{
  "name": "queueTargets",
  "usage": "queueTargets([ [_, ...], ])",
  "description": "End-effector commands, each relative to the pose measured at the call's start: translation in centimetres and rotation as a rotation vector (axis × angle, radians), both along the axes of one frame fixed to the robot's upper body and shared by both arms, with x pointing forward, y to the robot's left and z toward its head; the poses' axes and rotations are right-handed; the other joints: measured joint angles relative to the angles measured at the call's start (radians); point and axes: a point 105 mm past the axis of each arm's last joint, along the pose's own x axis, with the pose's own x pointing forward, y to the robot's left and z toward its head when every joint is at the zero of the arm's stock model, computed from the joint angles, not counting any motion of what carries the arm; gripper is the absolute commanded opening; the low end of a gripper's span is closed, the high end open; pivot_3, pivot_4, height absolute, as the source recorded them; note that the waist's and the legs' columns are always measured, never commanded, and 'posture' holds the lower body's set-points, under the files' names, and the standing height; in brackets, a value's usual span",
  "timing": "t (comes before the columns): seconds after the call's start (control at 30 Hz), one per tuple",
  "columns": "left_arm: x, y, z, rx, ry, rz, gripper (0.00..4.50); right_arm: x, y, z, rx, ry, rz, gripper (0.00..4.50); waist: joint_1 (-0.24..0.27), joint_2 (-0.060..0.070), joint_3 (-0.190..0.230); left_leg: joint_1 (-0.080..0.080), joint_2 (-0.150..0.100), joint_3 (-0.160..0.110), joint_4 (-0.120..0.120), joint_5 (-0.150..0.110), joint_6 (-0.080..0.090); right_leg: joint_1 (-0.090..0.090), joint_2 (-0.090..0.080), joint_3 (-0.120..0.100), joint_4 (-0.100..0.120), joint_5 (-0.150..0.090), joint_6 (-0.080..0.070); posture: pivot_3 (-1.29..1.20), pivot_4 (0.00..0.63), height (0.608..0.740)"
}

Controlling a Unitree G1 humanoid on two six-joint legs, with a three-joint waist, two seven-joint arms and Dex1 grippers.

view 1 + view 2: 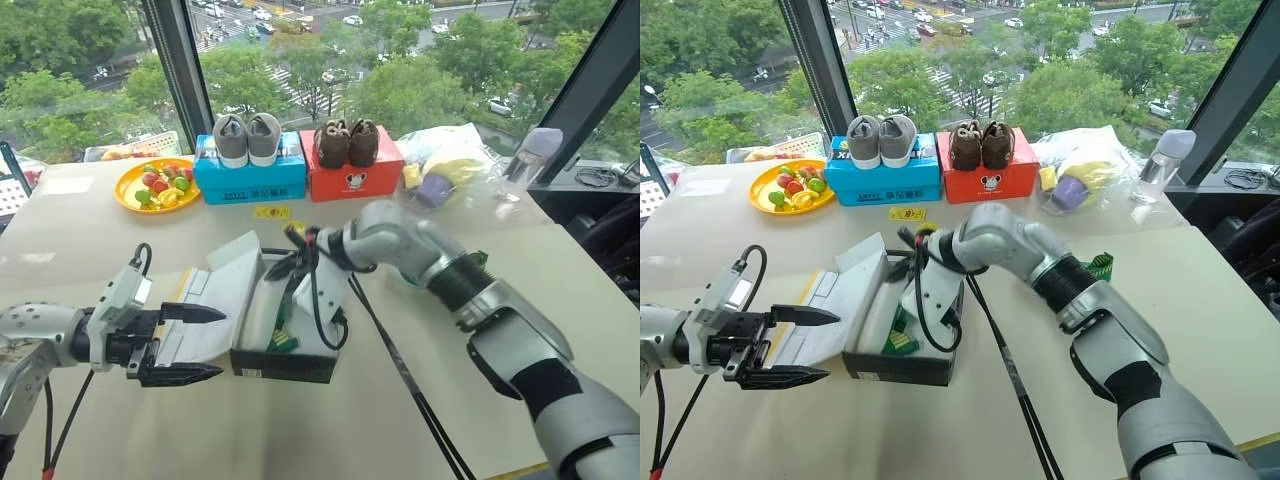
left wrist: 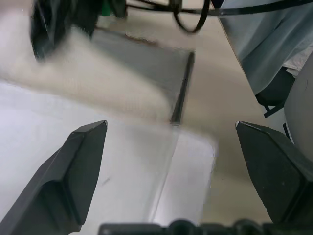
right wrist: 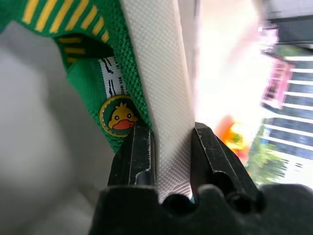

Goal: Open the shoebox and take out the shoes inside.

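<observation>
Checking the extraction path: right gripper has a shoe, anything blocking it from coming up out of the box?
Nothing visible. The shoebox is open, its lid folded out toward the left gripper, which is open beside the lid. The right gripper is clamped on the white sole of a green shoe; above the box opening only the robot's own cable crosses.

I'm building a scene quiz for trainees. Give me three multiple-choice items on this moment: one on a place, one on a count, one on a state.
1. Where is the brown pair?
A. on the red box
B. on the blue box
C. on the plate

2. How many boxes bear shoes on top?
A. one
B. two
C. three

3. What does the right gripper grip?
A. nothing
B. the lid
C. a green shoe

Key: 1 A, it sits atop the red box. 2 B, blue and red. 3 C, the fingers pinch its white sole.
</observation>
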Motion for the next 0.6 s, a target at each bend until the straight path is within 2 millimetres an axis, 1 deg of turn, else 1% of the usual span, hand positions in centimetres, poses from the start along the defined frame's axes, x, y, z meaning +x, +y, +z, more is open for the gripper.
queueTargets([
  [0.03, 0.0, -0.2, 0.4, -0.004, -0.026, -0.016, 4.50, -0.7, -0.7, 3.4, 0.107, -0.018, -0.003, 0.78, 0.003, 0.000, 0.000, 0.000, 0.000, 0.000, 0.000, 0.000, 0.000, 0.000, 0.000, 0.000, 0.000, 0.000, 0.000, 0.00, 0.150, 0.731],
  [0.13, 0.0, -0.2, 0.4, -0.004, -0.025, -0.016, 4.50, -0.6, -1.3, 4.3, 0.153, -0.001, -0.047, 0.78, 0.002, 0.000, 0.000, 0.000, 0.000, 0.001, 0.000, -0.001, 0.002, 0.000, 0.000, 0.000, 0.000, 0.000, 0.000, 0.00, 0.150, 0.731],
  [0.23, 0.1, -0.1, 0.4, -0.005, -0.027, -0.017, 4.50, 0.3, -1.7, 4.8, 0.199, -0.041, -0.115, 0.78, 0.002, 0.000, 0.000, 0.000, 0.000, 0.001, 0.000, -0.001, 0.002, 0.000, 0.000, 0.000, 0.000, 0.000, 0.000, 0.00, 0.150, 0.731],
  [0.3, 0.2, -0.2, 0.5, -0.005, -0.029, -0.018, 4.50, 1.6, -2.1, 4.1, 0.177, -0.124, -0.178, 0.78, 0.003, 0.000, 0.000, 0.000, 0.000, 0.002, 0.000, -0.001, 0.001, 0.000, 0.000, 0.000, 0.001, 0.000, 0.000, 0.00, 0.150, 0.731],
  [0.37, 0.2, -0.2, 0.5, -0.003, -0.029, -0.022, 4.50, 2.2, -2.6, 3.3, 0.155, -0.136, -0.229, 0.78, 0.005, 0.000, 0.000, 0.000, 0.000, 0.002, 0.001, -0.001, 0.001, 0.000, 0.000, 0.000, 0.001, 0.000, 0.000, 0.00, 0.150, 0.731],
  [0.47, 0.3, -0.2, 0.5, -0.001, -0.029, -0.025, 4.50, 3.4, -3.0, 3.9, 0.181, -0.241, -0.311, 0.78, 0.008, 0.000, 0.000, 0.000, 0.000, 0.004, 0.001, -0.001, 0.001, 0.000, 0.000, 0.000, 0.001, 0.000, 0.000, 0.00, 0.150, 0.731],
  [0.53, 0.3, -0.1, 0.5, -0.001, -0.028, -0.025, 4.50, 3.5, -3.2, 3.8, 0.182, -0.261, -0.323, 0.78, 0.008, 0.000, 0.000, 0.000, 0.000, 0.005, 0.002, 0.000, 0.000, 0.000, 0.000, 0.000, 0.001, 0.000, 0.000, 0.00, 0.150, 0.731],
  [0.6, 0.3, -0.1, 0.5, 0.001, -0.027, -0.026, 4.50, 3.0, -3.3, 3.6, 0.218, -0.246, -0.329, 0.78, 0.008, 0.000, 0.000, 0.000, 0.000, 0.005, 0.001, 0.001, -0.001, 0.000, 0.001, 0.000, 0.000, 0.000, 0.000, 0.00, 0.150, 0.731],
])
